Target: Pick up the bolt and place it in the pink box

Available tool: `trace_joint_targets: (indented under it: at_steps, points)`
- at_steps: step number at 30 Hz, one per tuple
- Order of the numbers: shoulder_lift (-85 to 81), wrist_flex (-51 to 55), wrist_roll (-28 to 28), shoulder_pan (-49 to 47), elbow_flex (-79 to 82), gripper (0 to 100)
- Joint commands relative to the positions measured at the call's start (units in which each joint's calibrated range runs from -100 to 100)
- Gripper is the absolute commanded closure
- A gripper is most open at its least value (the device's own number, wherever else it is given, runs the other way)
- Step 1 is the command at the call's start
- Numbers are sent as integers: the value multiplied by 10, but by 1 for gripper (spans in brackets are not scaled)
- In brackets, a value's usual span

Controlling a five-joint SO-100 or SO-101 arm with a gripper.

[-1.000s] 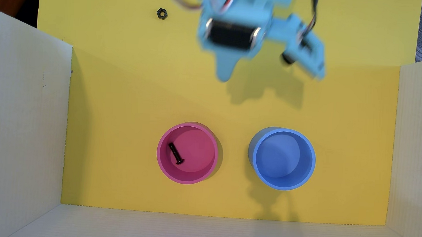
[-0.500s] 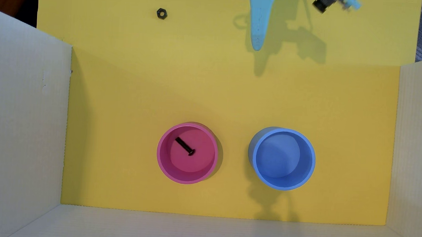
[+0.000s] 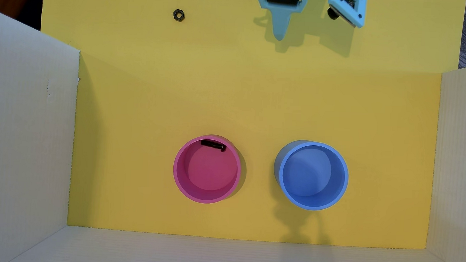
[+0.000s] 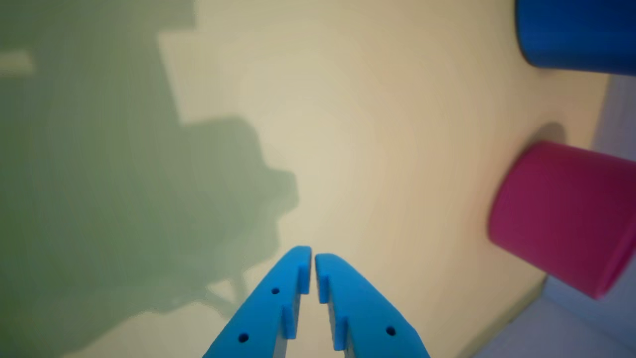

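The black bolt (image 3: 213, 145) lies on its side inside the pink box (image 3: 180, 166), against the inner wall at the box's top edge in the overhead view. The pink box also shows at the right of the wrist view (image 4: 561, 219); the bolt is hidden there. My light blue gripper (image 3: 279, 36) is at the top edge of the overhead view, far from the box. In the wrist view its fingertips (image 4: 313, 256) are nearly touching with nothing between them.
A blue round container (image 3: 284, 172) stands right of the pink box in the overhead view and at the top right of the wrist view (image 4: 571, 35). A black hex nut (image 3: 178, 15) lies on the yellow mat (image 3: 255, 99). White cardboard walls (image 3: 28, 116) bound left, right and bottom.
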Motion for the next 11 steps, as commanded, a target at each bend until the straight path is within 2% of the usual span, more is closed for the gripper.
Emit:
trace_joint_targets:
  at_steps: [1, 11]
  points:
    - [2, 3, -1, 3, 0, 99]
    - [2, 3, -1, 3, 0, 99]
